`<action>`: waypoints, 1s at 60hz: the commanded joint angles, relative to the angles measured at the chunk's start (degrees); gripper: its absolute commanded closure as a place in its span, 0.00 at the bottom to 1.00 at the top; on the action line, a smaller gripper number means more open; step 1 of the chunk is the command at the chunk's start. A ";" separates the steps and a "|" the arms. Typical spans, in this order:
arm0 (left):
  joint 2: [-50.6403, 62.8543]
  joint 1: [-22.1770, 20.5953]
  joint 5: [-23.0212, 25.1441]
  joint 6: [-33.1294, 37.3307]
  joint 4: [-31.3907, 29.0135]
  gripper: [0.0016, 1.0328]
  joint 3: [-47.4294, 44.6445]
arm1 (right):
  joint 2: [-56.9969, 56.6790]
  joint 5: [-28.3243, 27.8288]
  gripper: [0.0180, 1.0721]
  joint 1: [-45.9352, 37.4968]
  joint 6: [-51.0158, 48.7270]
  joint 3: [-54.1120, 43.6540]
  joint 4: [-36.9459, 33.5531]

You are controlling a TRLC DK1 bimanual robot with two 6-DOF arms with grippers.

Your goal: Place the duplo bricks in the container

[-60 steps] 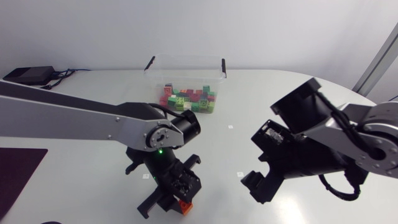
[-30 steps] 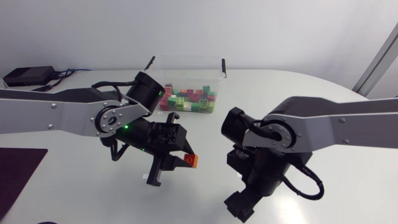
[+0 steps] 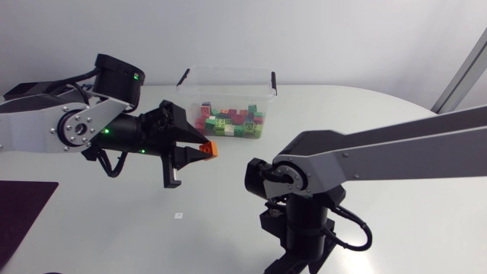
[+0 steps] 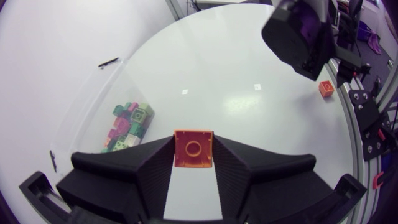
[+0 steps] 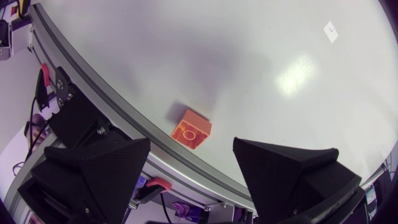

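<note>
Left claw (image 4: 193, 138), clamped on an orange brick (image 4: 193, 152), hangs raised; the clear container (image 3: 228, 81) lies just beyond, to its right.

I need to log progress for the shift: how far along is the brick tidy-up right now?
Done: a pile of bricks already lies in the container. In hand: the left gripper is shut on an orange brick, held short of the container. Left: that brick must be dropped in, and a second orange brick lies by the edge of the table, ahead of the open right gripper.
</note>
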 commanded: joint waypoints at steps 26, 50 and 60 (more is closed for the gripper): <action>-5.30 7.83 -0.10 -14.54 12.77 0.70 -0.50 | 9.65 0.81 0.21 2.88 3.60 0.40 0.03; -3.10 10.29 -1.25 -20.95 18.22 0.70 3.54 | 13.17 3.18 0.41 4.02 4.30 2.16 -0.05; -0.81 9.77 -1.77 -21.66 19.10 0.70 4.77 | 11.76 5.99 0.58 2.00 4.30 2.25 1.09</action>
